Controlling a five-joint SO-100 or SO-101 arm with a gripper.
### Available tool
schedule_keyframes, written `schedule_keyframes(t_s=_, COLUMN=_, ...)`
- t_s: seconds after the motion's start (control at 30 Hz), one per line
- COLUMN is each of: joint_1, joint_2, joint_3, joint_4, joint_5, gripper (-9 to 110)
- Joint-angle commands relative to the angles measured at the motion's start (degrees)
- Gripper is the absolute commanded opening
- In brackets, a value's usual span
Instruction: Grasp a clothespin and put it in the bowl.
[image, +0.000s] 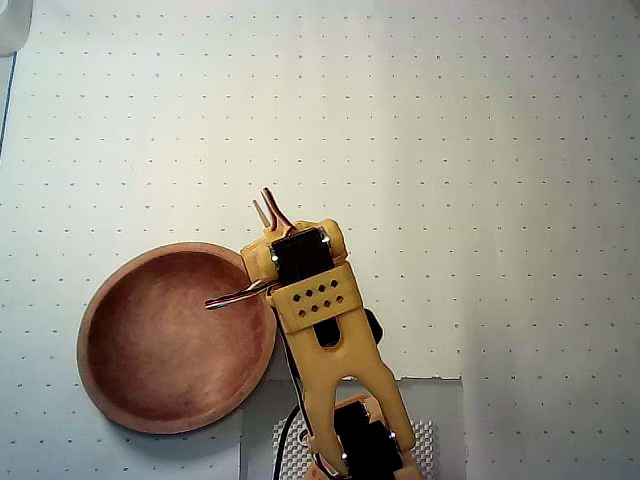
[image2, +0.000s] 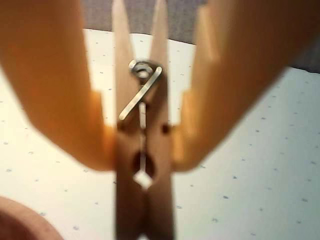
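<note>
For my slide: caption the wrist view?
Gripper clamps a wooden clothespin above the dotted table.

I'm seeing a white dotted table (image: 480, 150) carrying the bowl (image: 150, 390) at lower left in the overhead view. A perforated pad (image: 425, 440) is lying at the bottom edge.

Bright, even light with a slight wash-out overhead
Your wrist view blurs the end effector (image2: 144, 150) fingers (image2: 55, 85) close up; the bench (image: 480, 150) shows only soft shadows
</note>
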Motion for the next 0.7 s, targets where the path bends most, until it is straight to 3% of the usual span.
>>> schedule_keyframes(t_s=0.0, joint_1=-3.34, joint_2=-1.32, joint_3=-2.29, joint_4=1.58, joint_5=-0.18, gripper=-3)
schedule_keyframes(t_s=0.67, joint_1=-15.82, joint_2=-15.73, joint_3=-1.85, joint_4=1.76, joint_5=-0.18, gripper=-3)
